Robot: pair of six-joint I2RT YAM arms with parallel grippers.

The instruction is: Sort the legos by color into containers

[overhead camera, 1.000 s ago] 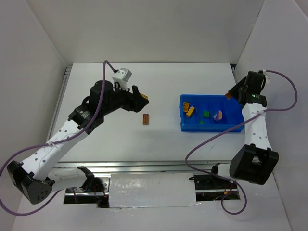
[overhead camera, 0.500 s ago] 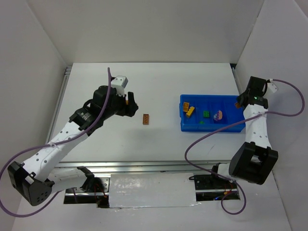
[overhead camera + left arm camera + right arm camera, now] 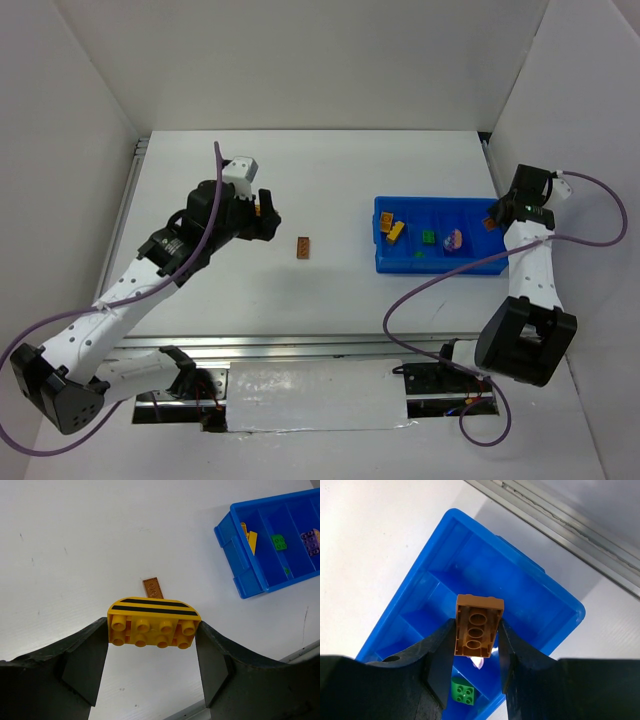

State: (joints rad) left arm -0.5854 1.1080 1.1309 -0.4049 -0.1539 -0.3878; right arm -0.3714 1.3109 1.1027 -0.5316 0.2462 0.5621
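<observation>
1. Legos lay partly sorted: several in the blue tray, one on the white table, and one in each of my grippers.
2. My left gripper was closed on a yellow lego with two black stripes. My fingers pressed its two short ends, and its studs faced the wrist camera. The gripper hung above the table, well apart from the tray.
3. A flat brown lego lay on the table by itself. In the left wrist view it was just beyond the yellow one.
4. My right gripper was clamped on a brown lego, whose hollow underside faced the wrist camera. I held it over the right end of the tray.
5. In the tray, yellow and orange pieces occupied one compartment near the left end. A green lego lay in the next compartment and a purple lego in the one after.
</observation>
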